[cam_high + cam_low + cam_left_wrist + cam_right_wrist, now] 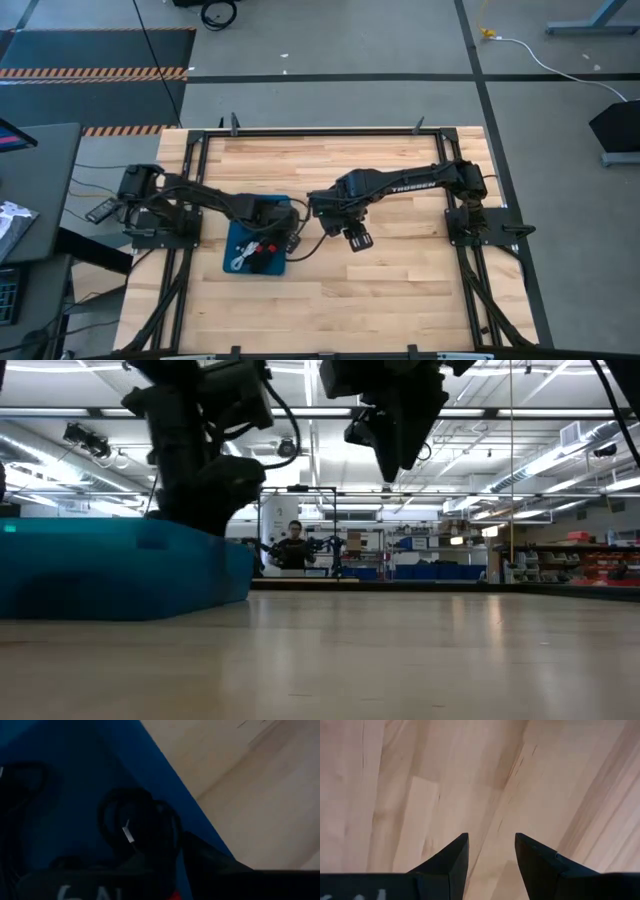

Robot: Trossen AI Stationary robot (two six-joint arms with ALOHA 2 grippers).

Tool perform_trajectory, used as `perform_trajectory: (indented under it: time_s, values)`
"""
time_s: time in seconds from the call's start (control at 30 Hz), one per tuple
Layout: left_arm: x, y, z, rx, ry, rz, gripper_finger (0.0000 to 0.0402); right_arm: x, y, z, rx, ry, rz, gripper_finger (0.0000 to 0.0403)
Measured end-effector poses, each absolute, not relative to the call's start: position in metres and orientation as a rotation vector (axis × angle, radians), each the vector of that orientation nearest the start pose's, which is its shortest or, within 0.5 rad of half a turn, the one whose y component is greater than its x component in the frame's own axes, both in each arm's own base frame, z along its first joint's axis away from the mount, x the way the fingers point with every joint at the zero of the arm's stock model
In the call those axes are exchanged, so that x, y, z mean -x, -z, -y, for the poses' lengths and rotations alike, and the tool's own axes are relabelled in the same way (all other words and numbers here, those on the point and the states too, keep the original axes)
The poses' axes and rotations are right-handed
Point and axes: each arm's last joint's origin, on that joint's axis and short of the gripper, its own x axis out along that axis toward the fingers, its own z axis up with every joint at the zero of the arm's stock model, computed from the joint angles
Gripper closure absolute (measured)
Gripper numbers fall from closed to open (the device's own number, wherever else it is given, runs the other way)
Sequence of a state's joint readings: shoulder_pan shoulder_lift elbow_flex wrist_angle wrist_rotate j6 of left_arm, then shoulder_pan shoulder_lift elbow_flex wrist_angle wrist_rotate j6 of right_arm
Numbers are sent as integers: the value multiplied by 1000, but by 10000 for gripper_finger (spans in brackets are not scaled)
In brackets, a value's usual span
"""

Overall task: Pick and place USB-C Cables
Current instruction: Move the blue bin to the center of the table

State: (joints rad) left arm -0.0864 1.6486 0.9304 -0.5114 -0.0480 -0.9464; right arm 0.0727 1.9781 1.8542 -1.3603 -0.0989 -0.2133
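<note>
Black USB-C cable in blue tray, clasped by left claw.

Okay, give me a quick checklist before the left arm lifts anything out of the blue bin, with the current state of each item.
1. Left gripper is down in the blue bin: ok.
2. A black cable bundle lies right at its fingers: ok.
3. Firm grip on that bundle: cannot tell, since the left wrist view does not show the fingers closed around it.
4. Other cables in the bin free of that bundle: cannot tell.
5. Right gripper open, empty and over bare table, clear of the bin: ok.
6. Bin flat on the table: ok in the low view.
</note>
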Motion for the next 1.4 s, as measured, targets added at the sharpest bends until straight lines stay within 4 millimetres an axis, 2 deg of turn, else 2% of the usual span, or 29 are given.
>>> perform_trajectory:
  time_s: [0.33,0.5,0.73,0.87,0.97,1.1,1.23,1.4]
  values:
    - [-337,-159,17,637,-472,-1136,331,-368,-281,-44,121,-279,-1591,236]
    - [-350,-164,13,598,-440,-1121,331,-356,-295,-51,111,-266,-1585,236]
    - [-355,-171,11,519,-401,-1112,331,-340,-323,-57,92,-252,-1481,236]
    - [-345,-183,11,475,-440,-1221,331,-342,-330,-59,104,-267,-1396,236]
    - [-332,-202,14,409,-494,-1272,331,-348,-326,-60,151,-307,-1346,236]
    - [-310,-226,21,289,-568,-1317,331,-353,-308,-62,248,-393,-1305,236]
    - [-290,-242,33,191,-605,-1340,331,-360,-285,-63,411,-514,-1229,236]
    - [-275,-251,63,95,-604,-1308,331,-369,-259,-65,627,-638,-1078,236]
